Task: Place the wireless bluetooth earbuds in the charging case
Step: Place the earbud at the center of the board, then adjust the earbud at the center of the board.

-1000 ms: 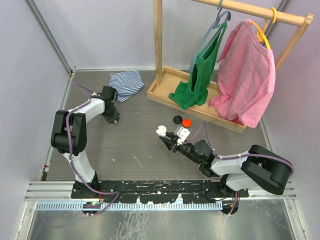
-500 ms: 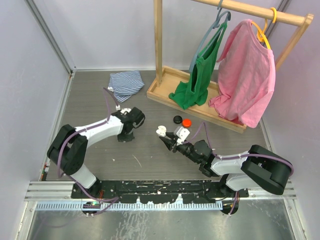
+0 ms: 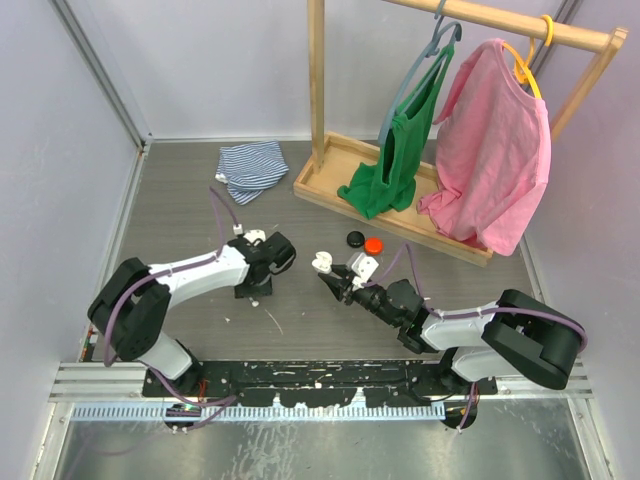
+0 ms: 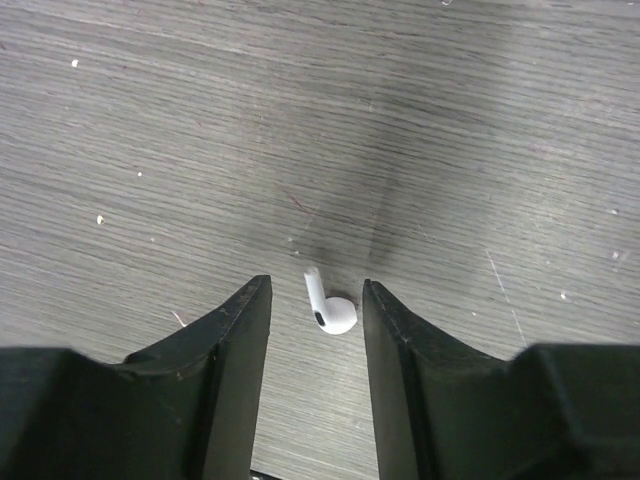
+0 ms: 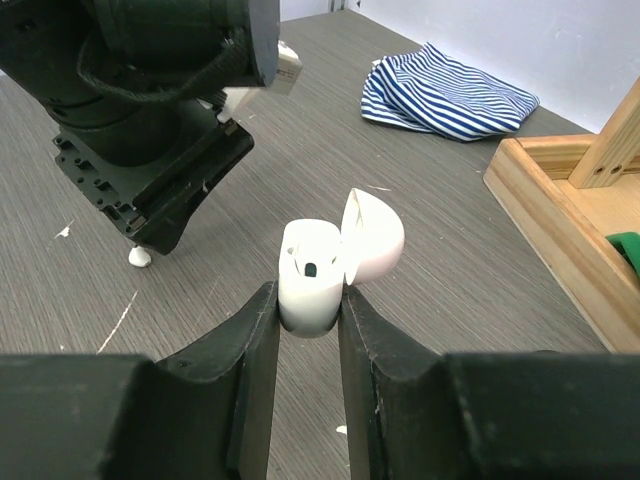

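Observation:
A white earbud (image 4: 330, 308) lies on the grey table, stem pointing away, and it also shows small in the right wrist view (image 5: 139, 257). My left gripper (image 4: 315, 290) points down over it, open, a finger on each side; the bud rests closer to the right finger without being gripped. In the top view this gripper (image 3: 253, 288) is left of the middle. The white charging case (image 5: 310, 275) stands upright with its lid (image 5: 372, 235) flipped open, and my right gripper (image 5: 305, 300) is shut on its body. From above the case (image 3: 323, 261) sits just right of the left gripper.
A small black round piece (image 3: 354, 238) and an orange one (image 3: 373, 244) lie behind the case. A wooden rack base (image 3: 330, 190) with hanging green and pink garments stands at the back right. A striped cloth (image 3: 252, 165) lies at the back left.
My left arm swung from the back left, near the striped cloth, to the middle, carrying the white earbud, and its jaws opened. The right arm and case stayed still.

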